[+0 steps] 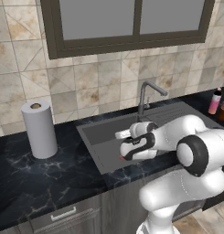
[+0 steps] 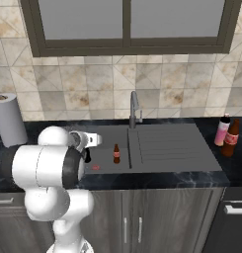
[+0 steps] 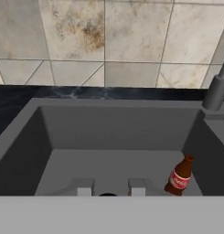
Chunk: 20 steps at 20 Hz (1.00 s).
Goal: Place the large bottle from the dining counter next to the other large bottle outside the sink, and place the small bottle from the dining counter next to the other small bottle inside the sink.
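Low at the hand view's bottom edge, the open two-finger gripper (image 3: 111, 187) hovers over the rectangular grey sink (image 3: 118, 125) (small brown red-labelled bottle (image 3: 179, 176) lower right).

Small brown bottle (image 2: 116, 154) upright in the sink (image 2: 107, 133); two large bottles on the right counter.

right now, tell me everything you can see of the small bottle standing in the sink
The small bottle is dark brown, glass by the look of it, with a narrow neck, a reddish cap and a red label round its middle. It stands upright on the grey floor of the sink, toward the basin's right wall on the faucet side, close to that wall in the right base view. Nothing touches it but the basin floor. Whether it holds liquid cannot be told.
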Motion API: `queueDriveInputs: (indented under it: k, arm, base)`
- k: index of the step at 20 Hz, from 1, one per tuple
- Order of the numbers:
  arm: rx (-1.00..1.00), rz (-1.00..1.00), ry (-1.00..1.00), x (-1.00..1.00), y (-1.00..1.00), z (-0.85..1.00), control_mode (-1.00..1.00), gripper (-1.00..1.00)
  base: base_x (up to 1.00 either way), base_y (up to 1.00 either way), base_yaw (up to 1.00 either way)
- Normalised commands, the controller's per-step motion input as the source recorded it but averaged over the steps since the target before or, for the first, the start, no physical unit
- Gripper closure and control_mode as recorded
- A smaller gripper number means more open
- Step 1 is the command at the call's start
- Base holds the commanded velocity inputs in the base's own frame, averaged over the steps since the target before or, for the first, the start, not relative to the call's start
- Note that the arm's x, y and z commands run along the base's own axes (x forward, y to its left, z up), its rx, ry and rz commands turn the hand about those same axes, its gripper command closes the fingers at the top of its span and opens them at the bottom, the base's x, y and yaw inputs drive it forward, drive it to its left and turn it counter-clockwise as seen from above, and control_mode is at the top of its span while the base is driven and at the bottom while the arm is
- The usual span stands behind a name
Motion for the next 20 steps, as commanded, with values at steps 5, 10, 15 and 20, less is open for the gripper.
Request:
queueDriveInputs:
  k: [5,10,15,20]
  arm:
    - [0.05,0.0,0.0,0.48,0.0,-0.32,-1.0,1.0]
    - [0.04,0.0,0.0,0.44,0.0,-0.36,-1.0,1.0]
    - [0.01,0.0,0.0,0.4,0.0,-0.4,-1.0,-1.0]
    - [0.02,0.0,0.0,0.43,0.0,-0.29,-1.0,-1.0]
  base:
    - [0.0,0.0,0.0]
    - [0.0,0.0,0.0]
    - [0.0,0.0,0.0]
    - [0.0,0.0,0.0]
